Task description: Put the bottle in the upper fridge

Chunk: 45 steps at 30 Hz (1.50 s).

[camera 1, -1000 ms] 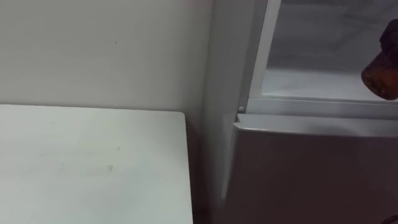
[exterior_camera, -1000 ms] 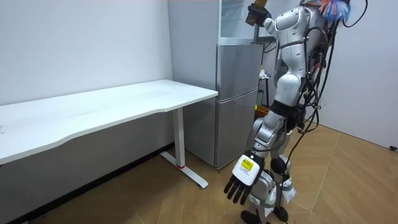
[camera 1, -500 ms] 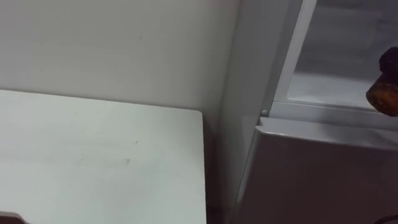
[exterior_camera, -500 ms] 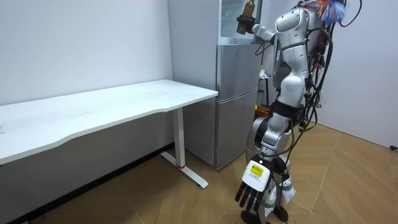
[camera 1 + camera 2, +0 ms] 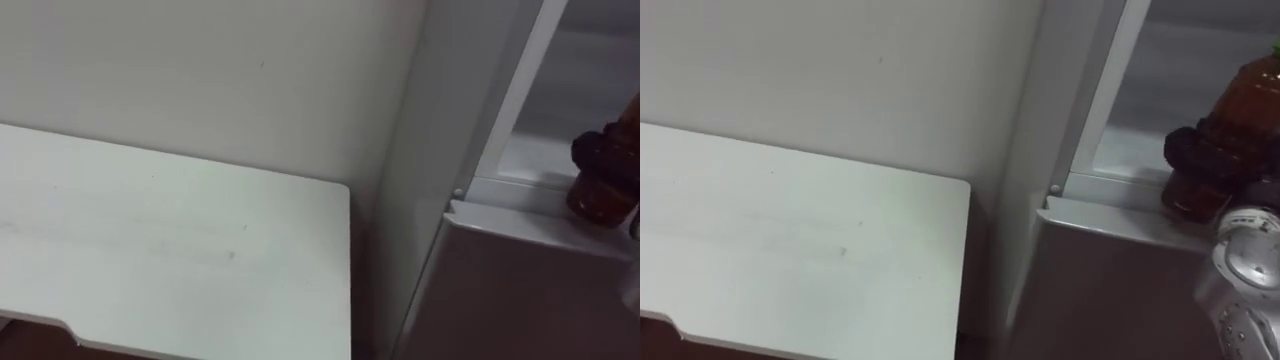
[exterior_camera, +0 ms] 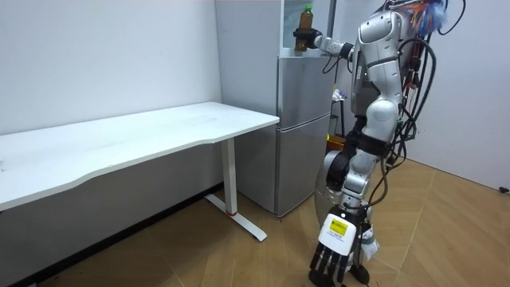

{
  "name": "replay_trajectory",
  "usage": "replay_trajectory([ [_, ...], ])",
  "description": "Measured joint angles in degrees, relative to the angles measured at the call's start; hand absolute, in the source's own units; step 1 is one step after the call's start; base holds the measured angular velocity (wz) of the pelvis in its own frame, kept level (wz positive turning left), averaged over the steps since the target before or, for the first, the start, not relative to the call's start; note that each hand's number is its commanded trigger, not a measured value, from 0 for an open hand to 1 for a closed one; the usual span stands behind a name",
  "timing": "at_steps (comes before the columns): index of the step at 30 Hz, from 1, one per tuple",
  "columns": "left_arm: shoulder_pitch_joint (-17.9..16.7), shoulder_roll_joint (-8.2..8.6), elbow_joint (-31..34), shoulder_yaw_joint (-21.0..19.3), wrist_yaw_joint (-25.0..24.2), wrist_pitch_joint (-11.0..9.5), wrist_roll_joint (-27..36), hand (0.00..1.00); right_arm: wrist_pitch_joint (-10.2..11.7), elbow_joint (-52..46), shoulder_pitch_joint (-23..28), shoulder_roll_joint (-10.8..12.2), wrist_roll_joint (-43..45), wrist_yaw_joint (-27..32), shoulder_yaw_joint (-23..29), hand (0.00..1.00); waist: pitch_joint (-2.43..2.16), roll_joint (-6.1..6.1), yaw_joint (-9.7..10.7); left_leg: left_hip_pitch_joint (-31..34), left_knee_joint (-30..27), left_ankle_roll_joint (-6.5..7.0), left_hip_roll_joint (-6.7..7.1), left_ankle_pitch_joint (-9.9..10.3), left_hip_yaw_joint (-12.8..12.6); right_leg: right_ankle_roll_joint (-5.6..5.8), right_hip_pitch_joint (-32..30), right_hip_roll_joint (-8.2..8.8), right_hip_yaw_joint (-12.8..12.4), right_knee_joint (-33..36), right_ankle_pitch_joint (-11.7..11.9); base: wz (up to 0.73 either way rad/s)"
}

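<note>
Trouble would most likely come at the front edge of the fridge (image 5: pixel 420 170). Left eye view: the bottle (image 5: pixel 603 200) shows at the far right, low at the sill of the open upper compartment (image 5: pixel 580 80), with the right hand (image 5: pixel 597 150) wrapped dark round its body. The table (image 5: pixel 150 240) lies to the left, just beside the fridge. Room view: the robot stands right of the fridge, its right arm reaching to the upper compartment, and the bottle is upright with its green cap on top. The left hand (image 6: pixel 335 253) hangs low by the legs, fingers straight and apart. Right eye view: the fingers clamp the bottle, and its base looks to be at the sill, above the shut lower door (image 5: pixel 1110 290); whether it truly rests there I cannot tell. Released this near the edge, I judge, it could tip outward and fall to the floor; pushed in too low, its base could catch the sill. No writing can be read on the bottle or the fridge.
</note>
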<state>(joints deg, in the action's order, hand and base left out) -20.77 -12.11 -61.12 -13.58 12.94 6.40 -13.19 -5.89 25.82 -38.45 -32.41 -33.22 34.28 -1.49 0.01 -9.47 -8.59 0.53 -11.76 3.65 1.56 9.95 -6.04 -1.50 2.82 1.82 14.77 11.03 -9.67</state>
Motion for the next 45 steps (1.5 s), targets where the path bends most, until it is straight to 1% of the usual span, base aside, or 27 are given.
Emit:
replay_trajectory([
  [2, -0.01, -0.19, -0.12, 0.00, -0.04, -0.01, 0.00, 0.00, -0.34, 1.30, -1.62, -0.19, -0.04, 0.94, -1.31, 1.00, -0.02, -0.02, 0.01, 0.45, -0.45, -0.02, -0.06, 0.01, 0.10, -0.10, -0.31, -0.06, 0.07, -0.07, 0.13, 0.02],
  [4, 0.04, -0.50, 0.06, 0.01, -0.04, 0.01, 0.00, 0.00, -0.40, 2.31, -2.53, -0.66, -0.32, 1.93, -1.93, 1.00, -0.14, -0.09, 0.01, 1.43, -1.11, -0.03, -0.08, 0.00, 0.47, -0.12, -0.93, -0.15, 0.15, -0.25, 0.11, 0.09],
  [7, 0.04, -0.68, 1.48, -0.01, -0.06, 0.02, -0.53, 0.00, -0.43, 2.94, -3.38, -1.26, -0.43, 4.23, -1.88, 1.00, -0.28, -0.23, -0.03, 3.35, -2.19, 0.00, 0.06, -0.08, 1.81, -0.18, -1.90, -0.28, 1.00, -0.31, 0.42, 0.18],
  [8, 0.04, -0.76, 1.51, -0.02, -0.05, 0.01, -0.98, 0.00, -0.43, 3.09, -3.47, -1.37, -0.47, 5.01, -1.88, 1.00, -0.38, -0.34, -0.20, 3.70, -2.33, 0.00, 0.05, -0.12, 1.98, -0.21, -2.04, -0.30, 1.14, -0.33, 0.52, 0.05],
  [11, 0.13, -0.88, 1.61, -0.27, 0.01, 0.25, -1.26, 0.00, -0.43, 3.99, -3.47, -1.64, -0.35, 6.31, -1.97, 1.00, -0.56, -0.60, -1.51, 3.97, -2.29, -0.04, 0.05, -0.15, 2.25, -0.32, -2.11, -0.36, 1.24, -0.34, 0.62, -0.02],
  [12, 0.12, -0.92, 1.99, -1.01, 0.15, 0.26, -1.51, 0.00, -0.51, 4.48, -3.47, -1.71, -0.35, 7.02, -1.98, 1.00, -0.73, -0.83, -1.71, 4.07, -2.31, -0.10, 0.11, -0.19, 2.60, -0.32, -2.11, -0.31, 1.62, -0.38, 0.60, 0.07],
  [14, 0.12, -1.32, 2.13, -1.47, 0.43, 0.32, -1.55, 0.00, -0.83, 5.11, -3.47, -1.72, -0.39, 7.72, -1.99, 1.00, -0.91, -1.25, -1.87, 4.17, -2.35, -0.21, 0.15, -0.26, 3.03, -0.39, -2.08, -0.27, 2.25, -0.42, 0.53, 0.11],
  [16, 0.13, -1.88, 2.47, -1.48, 0.43, 0.41, -1.59, 0.00, -1.17, 5.73, -3.47, -1.99, -0.41, 8.39, -2.19, 1.00, -0.88, -1.62, -2.14, 4.35, -2.67, -0.26, 0.14, -0.28, 3.39, -0.47, -1.99, -0.25, 2.73, -0.45, 0.48, 0.10],
  [20, 0.11, -2.86, 3.46, -1.47, 0.44, 0.67, -1.88, 0.00, -1.22, 7.85, -3.90, -3.57, -0.42, 9.79, -4.31, 1.00, -0.67, -2.03, -3.09, 4.77, -3.24, -0.34, 0.13, -0.33, 3.94, -0.52, -2.04, -0.30, 2.97, -0.43, 0.47, 0.08],
  [21, 0.09, -2.96, 3.45, -1.46, 0.44, 0.69, -2.25, 0.00, -1.23, 8.91, -4.67, -3.57, -0.44, 10.03, -4.72, 1.00, -0.53, -2.06, -3.21, 4.96, -3.49, -0.35, 0.12, -0.33, 3.98, -0.54, -2.19, -0.29, 2.97, -0.42, 0.44, 0.00],
  [26, 0.00, -3.04, 3.46, -1.46, 0.44, 0.69, -2.56, 0.00, -1.30, 11.76, -6.91, -3.90, -0.23, 10.84, -6.10, 1.00, -0.51, -2.17, -3.26, 5.80, -4.00, -0.35, 0.17, -0.45, 4.49, -0.59, -2.79, -0.35, 3.11, -0.37, 0.46, 0.03],
  [31, -0.01, -3.03, 3.82, -1.45, 0.44, 0.76, -2.63, 0.00, -2.61, 11.76, -7.53, -4.22, 0.68, 11.65, -6.39, 1.00, -0.50, -2.30, -3.86, 6.18, -4.01, -0.47, 0.15, -0.66, 4.74, -0.54, -3.04, -0.36, 3.46, -0.31, 0.44, 0.02],
  [32, -0.01, -3.05, 3.79, -1.42, 0.45, 0.76, -2.59, 0.00, -3.33, 11.76, -7.75, -4.23, 1.73, 11.97, -6.77, 1.00, -0.50, -2.30, -3.91, 6.19, -4.05, -0.51, 0.14, -0.69, 4.83, -0.60, -2.93, -0.25, 4.07, -0.34, 0.48, 0.03],
  [34, -0.04, -3.05, 3.69, -1.38, 0.56, 0.77, -2.48, 0.00, -4.35, 11.77, -8.38, -4.49, 2.41, 13.02, -8.30, 1.00, -0.50, -2.29, -4.10, 6.21, -4.14, -0.54, 0.09, -0.70, 4.86, -0.72, -2.87, -0.30, 4.24, -0.31, 0.54, 0.00],
  [35, -0.04, -3.06, 3.68, -1.23, 0.70, 0.75, -2.47, 0.00, -4.77, 11.76, -8.91, -4.60, 3.21, 13.50, -8.69, 1.00, -0.49, -2.28, -4.18, 6.24, -4.16, -0.58, 0.08, -0.73, 4.96, -0.79, -2.87, -0.30, 4.35, -0.26, 0.58, 0.00],
  [37, -0.03, -3.05, 3.29, -0.87, 1.36, 0.61, -2.53, 0.00, -4.84, 11.78, -10.29, -4.66, 4.59, 14.27, -9.21, 1.00, -0.47, -2.25, -4.40, 6.25, -4.15, -0.64, 0.06, -0.76, 5.00, -0.81, -2.91, -0.30, 4.41, -0.30, 0.51, 0.00],
  [38, -0.04, -3.06, 2.67, -0.88, 1.93, 0.39, -2.56, 0.00, -4.84, 11.96, -12.00, -4.69, 4.58, 14.70, -9.67, 1.00, -0.44, -2.22, -4.52, 6.21, -4.13, -0.66, 0.04, -0.76, 5.01, -0.82, -2.93, -0.34, 4.39, -0.32, 0.49, 0.04],
  [39, -0.03, -3.13, 1.90, -0.88, 2.50, 0.14, -2.57, 0.00, -4.84, 12.17, -13.94, -5.16, 4.58, 15.27, -10.88, 1.00, -0.41, -2.18, -4.53, 6.19, -4.12, -0.69, 0.06, -0.78, 5.20, -1.01, -2.91, -0.37, 4.44, -0.35, 0.60, 0.08],
  [40, -0.02, -3.22, 1.46, -0.88, 2.74, -0.01, -2.57, 0.00, -4.79, 12.16, -14.75, -5.46, 4.59, 15.36, -11.21, 1.00, -0.41, -2.18, -4.53, 6.18, -4.10, -0.71, 0.09, -0.79, 5.34, -1.05, -2.85, -0.40, 4.50, -0.39, 0.62, 0.17],
  [41, -0.03, -3.50, 0.94, -0.89, 3.05, -0.26, -2.56, 0.00, -4.48, 12.17, -15.93, -6.24, 4.59, 15.62, -11.64, 1.00, -0.39, -2.22, -4.64, 6.13, -4.07, -0.74, 0.18, -0.81, 5.74, -1.09, -2.39, -0.43, 4.95, -0.49, 0.67, 0.25],
  [42, -0.07, -3.89, 0.19, -0.91, 3.26, -0.41, -2.55, 0.00, -4.37, 12.27, -16.48, -6.92, 4.93, 16.73, -11.84, 1.00, -0.35, -2.41, -4.52, 5.94, -4.01, -0.74, 0.31, -0.81, 6.22, -1.01, -1.95, -0.42, 5.41, -0.79, 0.59, 0.24],
  [44, -0.63, -4.07, -0.04, -0.96, 3.31, -0.41, -2.55, 0.00, -4.03, 12.11, -17.03, -7.93, 4.76, 17.39, -11.87, 1.00, -0.39, -2.53, -4.56, 5.79, -3.79, -0.77, 0.32, -0.78, 6.28, -0.98, -1.69, -0.45, 5.68, -1.34, 0.58, 0.08],
  [45, -0.90, -4.06, -0.07, -0.96, 3.31, -0.42, -2.54, 0.00, -3.97, 12.11, -17.95, -8.09, 4.60, 17.35, -11.87, 1.00, -0.34, -2.47, -4.48, 5.82, -3.60, -0.78, 0.30, -0.79, 6.27, -0.98, -1.74, -0.45, 5.79, -1.43, 0.56, 0.00],
])
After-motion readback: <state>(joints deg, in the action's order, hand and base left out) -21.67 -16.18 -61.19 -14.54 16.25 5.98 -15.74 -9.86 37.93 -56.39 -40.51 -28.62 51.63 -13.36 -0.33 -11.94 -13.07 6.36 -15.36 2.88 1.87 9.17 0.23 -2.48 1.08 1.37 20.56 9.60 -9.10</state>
